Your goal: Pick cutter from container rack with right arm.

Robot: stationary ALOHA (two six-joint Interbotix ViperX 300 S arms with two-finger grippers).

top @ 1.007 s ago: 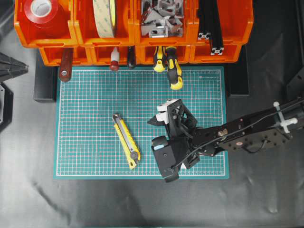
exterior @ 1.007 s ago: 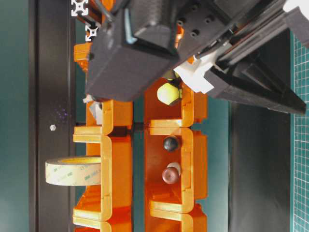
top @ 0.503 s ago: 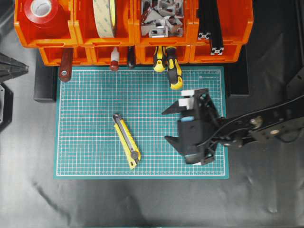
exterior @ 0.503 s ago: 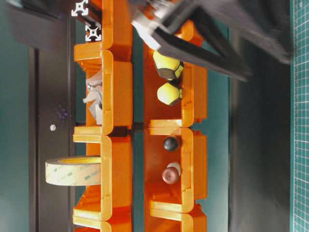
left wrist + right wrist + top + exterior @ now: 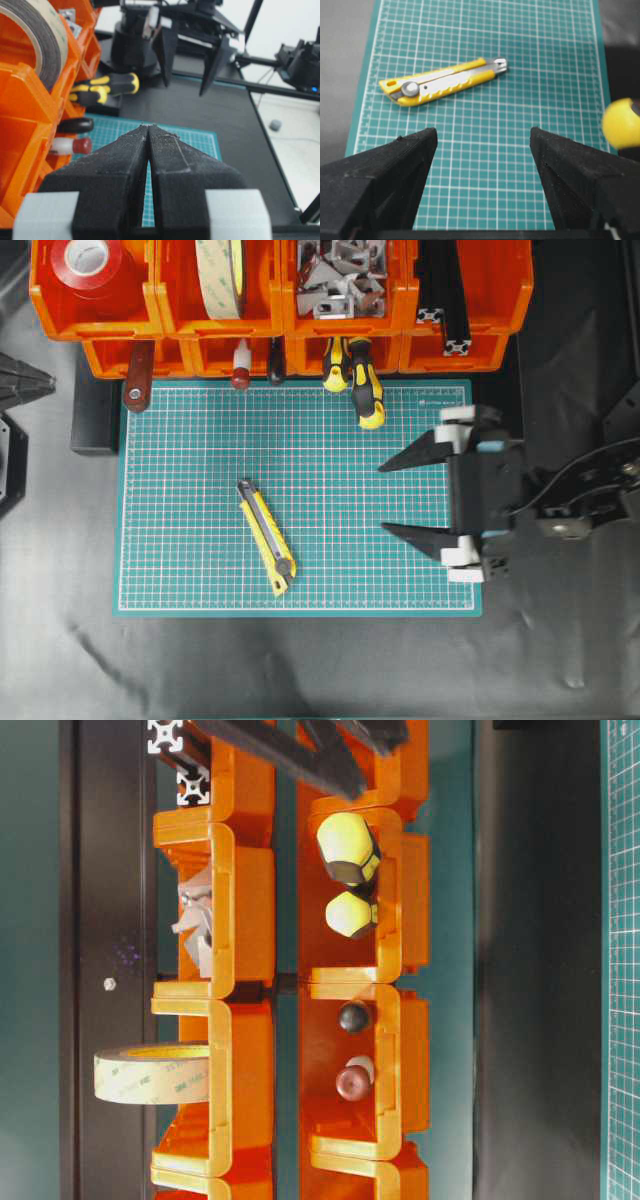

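The cutter lies flat on the green cutting mat, in the lower middle part of the mat, well apart from the container rack at the mat's top edge. The right tool is over the right side of the mat, its two fingers spread wide and holding nothing, pointing toward the cutter but well apart from it. The left tool is outside the mat's left edge, fingers pressed together, empty.

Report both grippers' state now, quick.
Left gripper: shut, holding nothing.
Right gripper: open, empty; the cutter lies on the mat, apart from it.
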